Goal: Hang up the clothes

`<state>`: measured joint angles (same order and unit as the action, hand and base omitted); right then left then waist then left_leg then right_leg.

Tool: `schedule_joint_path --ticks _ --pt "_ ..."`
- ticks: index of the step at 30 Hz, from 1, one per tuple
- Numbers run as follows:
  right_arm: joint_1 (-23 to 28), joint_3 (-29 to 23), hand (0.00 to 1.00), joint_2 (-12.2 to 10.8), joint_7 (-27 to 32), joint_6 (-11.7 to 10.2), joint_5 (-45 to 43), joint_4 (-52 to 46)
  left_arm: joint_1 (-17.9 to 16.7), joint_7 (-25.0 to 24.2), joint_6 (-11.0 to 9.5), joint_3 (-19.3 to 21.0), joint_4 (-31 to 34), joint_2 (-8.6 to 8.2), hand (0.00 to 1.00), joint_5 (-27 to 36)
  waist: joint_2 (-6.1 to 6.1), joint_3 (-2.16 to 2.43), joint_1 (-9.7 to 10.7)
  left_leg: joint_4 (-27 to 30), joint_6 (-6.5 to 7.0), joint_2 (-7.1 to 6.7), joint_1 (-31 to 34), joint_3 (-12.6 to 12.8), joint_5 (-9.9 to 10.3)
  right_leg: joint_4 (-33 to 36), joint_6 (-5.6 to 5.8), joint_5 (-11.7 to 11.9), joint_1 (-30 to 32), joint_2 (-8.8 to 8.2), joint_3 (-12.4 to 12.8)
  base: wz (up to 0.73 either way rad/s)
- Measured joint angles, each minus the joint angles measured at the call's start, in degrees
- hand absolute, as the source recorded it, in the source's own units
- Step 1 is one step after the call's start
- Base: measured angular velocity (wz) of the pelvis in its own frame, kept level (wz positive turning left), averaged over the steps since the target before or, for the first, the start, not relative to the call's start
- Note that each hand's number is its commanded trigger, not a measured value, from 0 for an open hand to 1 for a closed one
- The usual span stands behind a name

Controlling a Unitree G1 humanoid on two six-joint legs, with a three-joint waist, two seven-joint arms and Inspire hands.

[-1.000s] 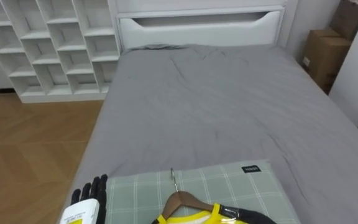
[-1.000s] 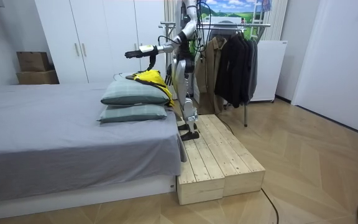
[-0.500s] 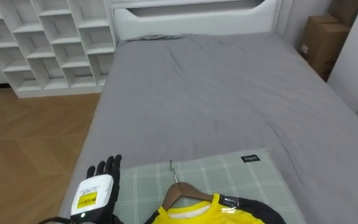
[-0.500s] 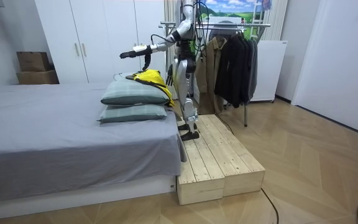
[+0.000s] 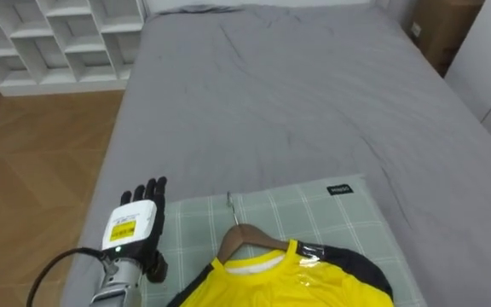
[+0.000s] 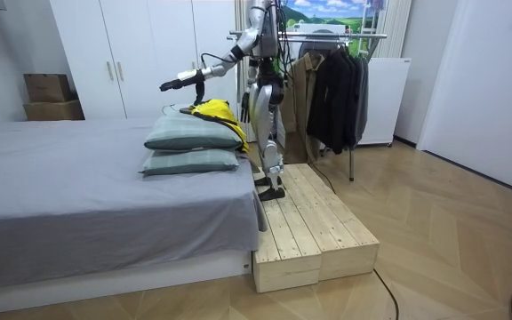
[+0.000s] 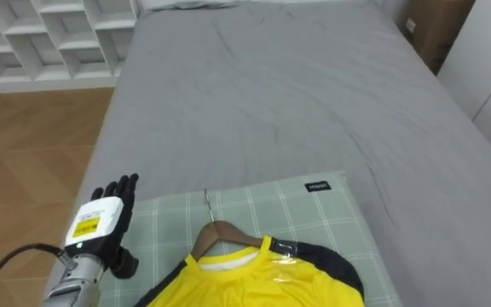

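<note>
Reaching farther forward beside the checked pillow (image 5: 348, 213), the released left hand (image 5: 135, 226) nears the wooden hanger (image 5: 247, 238) inside the yellow shirt (image 5: 288, 280).

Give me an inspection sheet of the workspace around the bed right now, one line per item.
Surface: grey bed, with a green checked pillow at its near end.
Job's things: yellow shirt on a wooden hanger, lying on the pillow; clothes rack behind the robot.
Clutter: nothing seen.
Hands: left hand open, raised near the pillow's left edge.
Cables: nothing seen beyond the robot's own.
Surroundings: white cubby shelf, cardboard box, wooden platform under the robot.
</note>
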<state>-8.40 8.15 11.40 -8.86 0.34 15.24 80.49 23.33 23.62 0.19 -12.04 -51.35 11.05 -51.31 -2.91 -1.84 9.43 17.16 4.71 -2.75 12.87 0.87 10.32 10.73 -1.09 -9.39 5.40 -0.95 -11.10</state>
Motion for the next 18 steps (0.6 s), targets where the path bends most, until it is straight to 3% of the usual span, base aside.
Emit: schedule_joint_path --ticks 5,9,18 --pt "-1.73 3.42 0.00 -0.05 0.72 0.62 -0.09 -0.03 3.65 -0.05 0.39 -0.36 -5.85 0.19 0.00 2.36 0.06 -0.13 0.58 0.61 -0.03 0.13 1.46 0.13 -0.02 0.32 -0.13 0.08 1.25 0.06 -0.01 0.00" --pt "-4.37 5.66 0.00 -0.36 1.75 1.04 -0.87 -0.34 6.51 -0.38 1.26 -1.50 -9.74 0.33 0.00 2.43 -0.04 -0.70 1.46 1.58 0.13 0.27 3.46 0.32 -0.12 1.88 -0.12 0.07 3.73 -0.05 0.22 -0.04" --pt "-6.71 6.62 0.00 -0.37 1.72 2.18 -2.05 -0.40 7.02 -6.13 2.17 -4.84 -11.27 0.32 0.00 7.49 -0.28 -0.92 1.50 1.09 0.34 0.08 6.19 -0.02 -0.83 3.34 -0.12 0.08 6.99 -0.45 -0.17 0.01"
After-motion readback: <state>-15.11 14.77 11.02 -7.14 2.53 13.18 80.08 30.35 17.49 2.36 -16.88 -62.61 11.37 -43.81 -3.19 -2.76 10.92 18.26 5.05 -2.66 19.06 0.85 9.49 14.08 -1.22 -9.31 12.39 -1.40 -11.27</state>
